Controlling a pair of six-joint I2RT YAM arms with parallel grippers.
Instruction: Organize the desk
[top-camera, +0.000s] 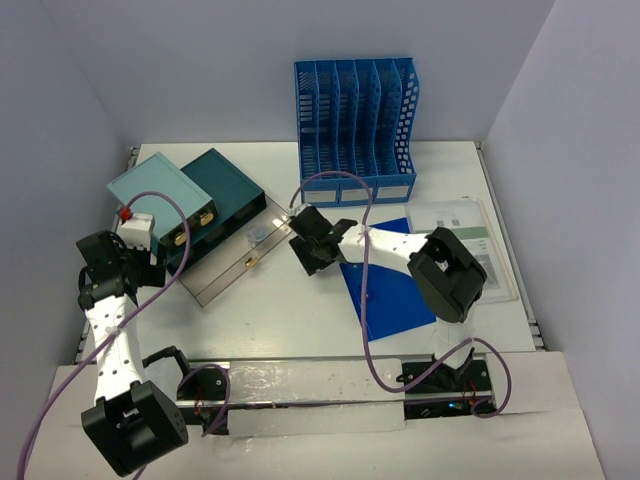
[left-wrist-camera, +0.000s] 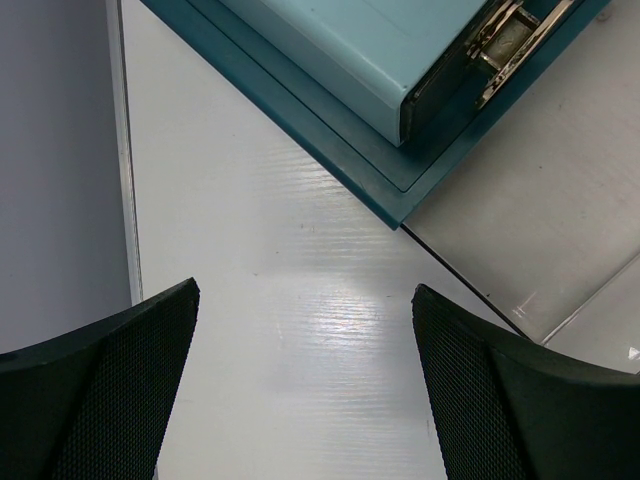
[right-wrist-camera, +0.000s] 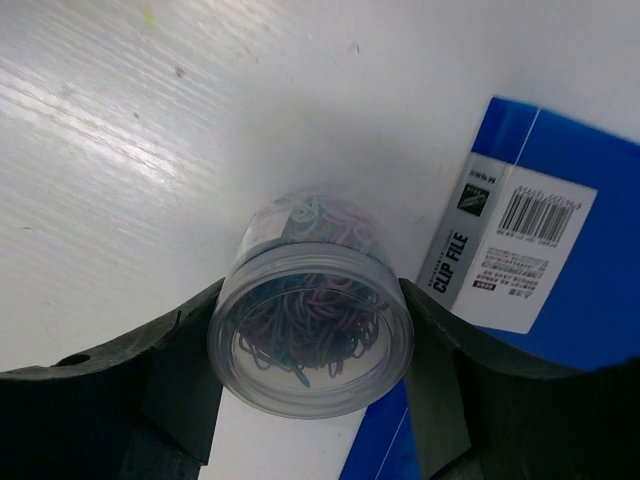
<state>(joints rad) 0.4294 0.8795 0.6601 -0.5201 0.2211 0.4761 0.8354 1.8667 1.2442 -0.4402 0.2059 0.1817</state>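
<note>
White desk (top-camera: 285, 318), metal edge rails (left-wrist-camera: 127, 150), lavender walls (top-camera: 200, 70)

A small clear round tub (right-wrist-camera: 290, 238) packed with coloured paper clips (right-wrist-camera: 305, 330) is clamped between two dark fingers (right-wrist-camera: 170, 390), one pressed against each side. Behind it spreads the white table (right-wrist-camera: 150, 130). Just right of the tub lies a blue folder (right-wrist-camera: 600, 310); its white label (right-wrist-camera: 505, 262) reads "CLIP FILE" under a barcode (right-wrist-camera: 535, 213).

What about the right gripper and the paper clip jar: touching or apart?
Touching. The right wrist view shows the right gripper with its fingers pressed against both sides of the jar, with no gap.
</note>
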